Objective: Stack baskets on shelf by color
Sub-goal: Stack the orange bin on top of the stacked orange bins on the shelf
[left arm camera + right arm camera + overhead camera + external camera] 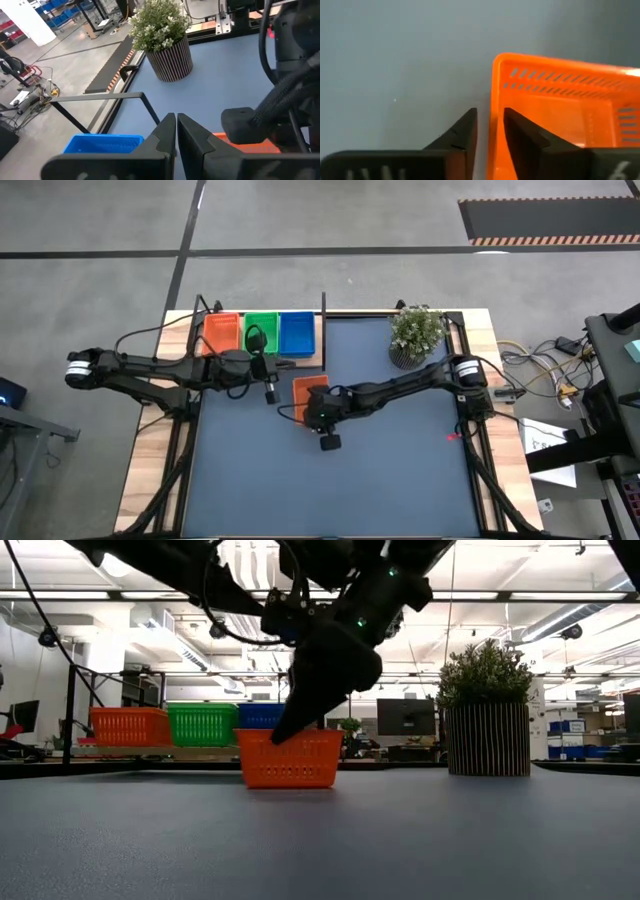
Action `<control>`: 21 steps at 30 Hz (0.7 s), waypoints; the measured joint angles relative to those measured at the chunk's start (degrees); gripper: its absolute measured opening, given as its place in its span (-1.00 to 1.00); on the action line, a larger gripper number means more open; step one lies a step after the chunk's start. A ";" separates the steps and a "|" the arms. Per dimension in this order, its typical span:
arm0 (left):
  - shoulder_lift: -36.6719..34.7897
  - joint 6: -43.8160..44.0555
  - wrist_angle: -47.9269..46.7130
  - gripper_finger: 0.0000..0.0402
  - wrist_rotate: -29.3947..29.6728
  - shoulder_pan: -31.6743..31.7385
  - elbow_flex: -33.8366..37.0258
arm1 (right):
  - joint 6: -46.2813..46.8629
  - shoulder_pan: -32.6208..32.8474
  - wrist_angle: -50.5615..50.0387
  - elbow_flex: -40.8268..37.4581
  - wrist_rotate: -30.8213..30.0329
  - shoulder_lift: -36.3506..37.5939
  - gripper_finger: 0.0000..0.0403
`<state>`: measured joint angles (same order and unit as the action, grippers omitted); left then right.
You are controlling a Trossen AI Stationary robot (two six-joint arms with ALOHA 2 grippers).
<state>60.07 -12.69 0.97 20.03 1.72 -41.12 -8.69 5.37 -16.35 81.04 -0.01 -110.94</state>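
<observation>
Inventory, left to right

1. Left dark six-joint arm: reaches in from the table's left edge, over the light wooden table top (pixel 150 450). The left gripper (pixel 176 116) hangs just in front of the shelf, near the green and blue baskets. Its two fingers are pressed together and hold nothing.

2. Light wooden rectangular shelf board (pixel 318 340): lies at the far left of the table, with a thin black upright post (pixel 323 310) at its right end. Three mesh plastic baskets stand on it side by side:
   - red-orange basket on the shelf (pixel 222 333)
   - green basket (pixel 261 333)
   - blue basket (pixel 296 333)

3. Large dark blue-grey mat (pixel 400 480): covers most of the table to the right of the shelf.

4. Loose red-orange rectangular mesh basket (pixel 308 388): stands upright on the mat, just in front of the shelf's right end, near the blue basket and apart from it.

5. Right gripper (pixel 490 117): sits low over the near end of the loose red-orange basket. Its fingers are parted and straddle the end wall, one outside and one inside. The outer finger (pixel 465 131) is clear of the wall, so the plastic is not pinched.

6. Potted plant, small green and white foliage in a ribbed dark round pot (pixel 416 335): stands on the far right of the mat, well apart from the baskets.

7. Right dark arm: comes from its base beside the plant and slants across the mat to the loose basket
</observation>
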 joint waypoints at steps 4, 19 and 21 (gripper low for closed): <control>-0.02 0.00 -0.02 -0.99 0.00 -0.55 -0.07 | -1.81 -0.11 -1.29 -0.42 0.00 1.72 -0.39; 2.09 5.84 1.58 -0.99 -0.17 -5.79 -0.20 | -5.70 0.13 7.41 -18.57 -0.03 19.98 -0.47; 2.55 9.27 2.06 -0.99 -0.23 -7.03 0.08 | -7.09 0.13 11.81 -22.44 -0.05 22.91 -0.51</control>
<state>62.63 -3.41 3.03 19.80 -5.31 -41.04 -15.78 5.50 -4.54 58.61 -0.05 -88.03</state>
